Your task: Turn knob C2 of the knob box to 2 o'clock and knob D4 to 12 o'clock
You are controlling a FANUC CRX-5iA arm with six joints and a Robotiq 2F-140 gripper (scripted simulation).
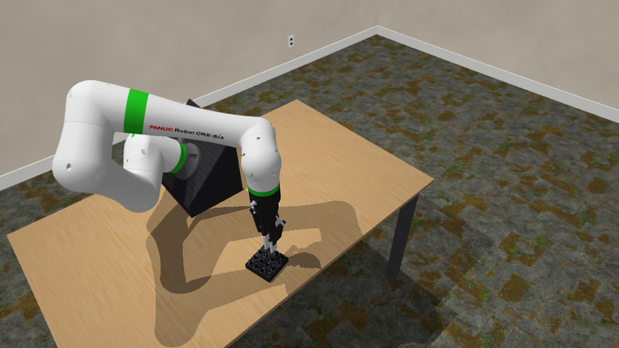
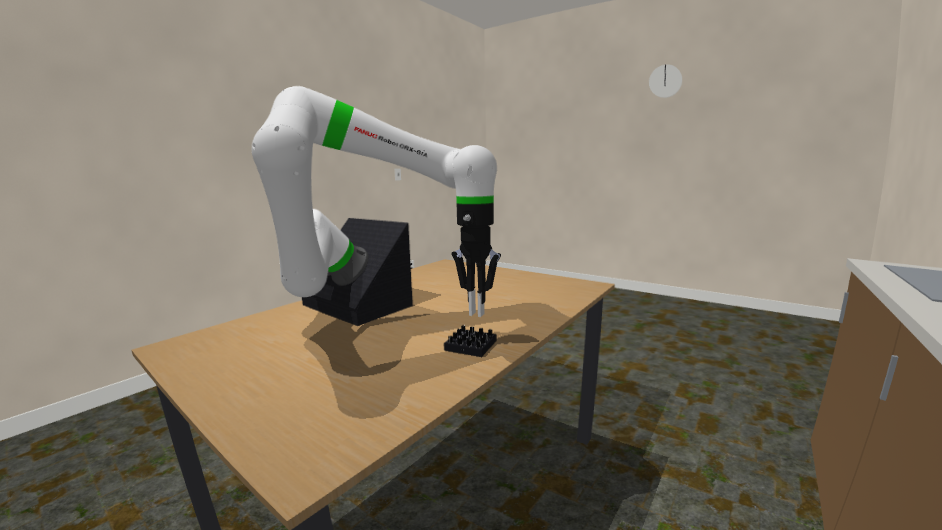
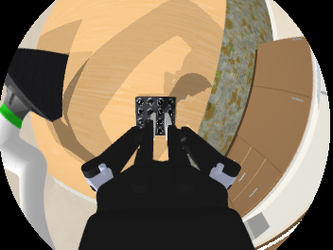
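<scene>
The black knob box (image 1: 258, 274) (image 2: 460, 349) (image 3: 145, 107) stands flat on the table, with its knobs up in a grid. My gripper (image 1: 269, 250) (image 2: 476, 315) (image 3: 160, 119) points straight down above it, clear of the knobs, with a visible gap below the fingertips in the exterior view. Its two light fingers stand close together with a narrow gap and nothing between them. In the wrist view the fingers cover part of the box's lower half. The knob names, the white lines and the socket are too small to read, so I cannot tell where C2 and D4 point.
The wooden table (image 1: 337, 164) (image 2: 263, 408) has its long edge close to the box. The black robot mount (image 1: 216, 181) (image 2: 378, 263) stands on the table behind the arm. A brown cabinet (image 2: 862, 369) (image 3: 281, 90) stands beyond the table.
</scene>
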